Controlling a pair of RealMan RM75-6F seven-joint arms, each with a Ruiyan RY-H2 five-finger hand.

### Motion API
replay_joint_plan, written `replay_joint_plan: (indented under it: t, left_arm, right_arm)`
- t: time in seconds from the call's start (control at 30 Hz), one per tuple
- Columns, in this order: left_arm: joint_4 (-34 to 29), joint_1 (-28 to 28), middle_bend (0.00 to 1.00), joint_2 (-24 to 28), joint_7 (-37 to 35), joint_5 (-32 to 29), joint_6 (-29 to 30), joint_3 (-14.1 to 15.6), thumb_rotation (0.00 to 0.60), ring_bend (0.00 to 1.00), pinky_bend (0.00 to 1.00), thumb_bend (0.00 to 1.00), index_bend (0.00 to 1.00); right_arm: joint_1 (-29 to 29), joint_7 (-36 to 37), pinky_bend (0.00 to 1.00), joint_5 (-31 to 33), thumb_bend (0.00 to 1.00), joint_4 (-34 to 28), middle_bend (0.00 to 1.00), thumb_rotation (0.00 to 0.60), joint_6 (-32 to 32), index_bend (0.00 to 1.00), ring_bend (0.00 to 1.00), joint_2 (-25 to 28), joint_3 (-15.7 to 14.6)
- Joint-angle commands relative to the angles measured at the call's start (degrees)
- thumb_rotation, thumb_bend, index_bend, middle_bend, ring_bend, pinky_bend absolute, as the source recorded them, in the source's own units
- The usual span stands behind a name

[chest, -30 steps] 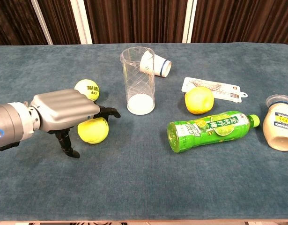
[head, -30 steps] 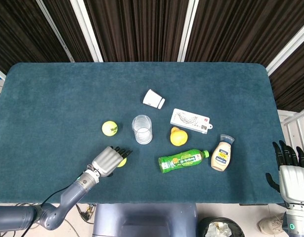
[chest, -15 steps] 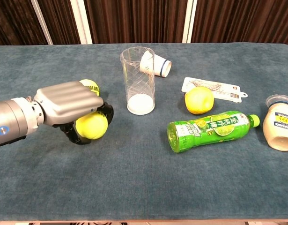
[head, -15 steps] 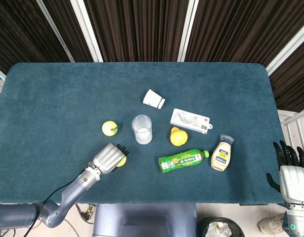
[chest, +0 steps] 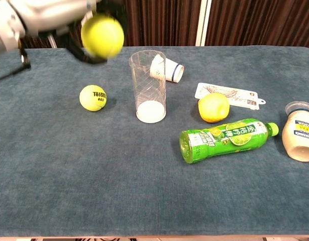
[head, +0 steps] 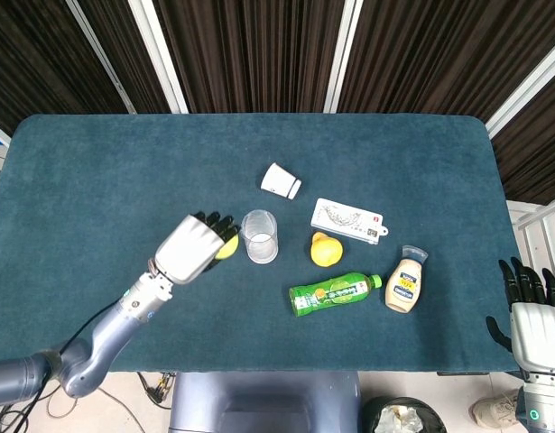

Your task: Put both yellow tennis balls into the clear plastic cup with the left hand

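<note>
My left hand [head: 194,248] [chest: 54,20] holds one yellow tennis ball [chest: 102,36] [head: 226,247] high above the table, just left of the clear plastic cup's rim. The cup [head: 260,236] [chest: 148,86] stands upright near the table's middle with nothing inside. The second tennis ball [chest: 93,97], printed with black letters, lies on the cloth left of the cup; the head view hides it under my left hand. My right hand [head: 530,311] hangs off the table's right front corner, fingers spread and holding nothing.
A white paper cup [head: 281,181] lies on its side behind the clear cup. A lemon [head: 325,250], a green bottle [head: 335,293] on its side, a mayonnaise bottle [head: 405,283] and a flat white packet [head: 348,220] lie right of the cup.
My left hand closed around the near tennis ball, lifted it off the cloth and carried it up and towards the cup. The other ball is uncovered in the chest view.
</note>
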Motion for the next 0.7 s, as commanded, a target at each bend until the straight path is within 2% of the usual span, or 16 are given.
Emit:
replay_joint_plan:
  t: [0.03, 0.33, 0.53, 0.7]
  left_arm:
    - [-0.41, -1.81, 0.50, 0.91, 2.39, -1.76, -1.09, -2.30, 0.600, 0.45, 0.67, 0.37, 0.46]
    - [1.50, -7.69, 0.50, -1.97, 14.11, -13.98, -5.59, -6.30, 0.600, 0.45, 0.67, 0.36, 0.46]
    - [4.98, -11.00, 0.50, -5.61, 18.21, -18.71, -6.56, -6.31, 0.600, 0.45, 0.67, 0.35, 0.45]
    - [8.49, -12.65, 0.49, -9.01, 17.22, -19.93, -6.48, -5.82, 0.600, 0.45, 0.67, 0.33, 0.45]
  right_arm:
    - [0.06, -0.27, 0.07, 0.24, 0.34, 0.02, 0.08, 0.600, -0.26, 0.03, 0.12, -0.12, -0.05]
    - [0.28, -1.11, 0.07, 1.18, 0.34, 0.03, 0.08, 0.600, -1.07, 0.03, 0.12, -0.21, -0.09]
    - [0.26, -0.99, 0.07, 1.33, 0.34, -0.04, 0.08, 0.600, -0.96, 0.03, 0.12, -0.05, 0.01]
    - [0.05, -0.47, 0.07, 1.42, 0.34, -0.16, 0.08, 0.600, -0.47, 0.03, 0.12, 0.31, 0.21]
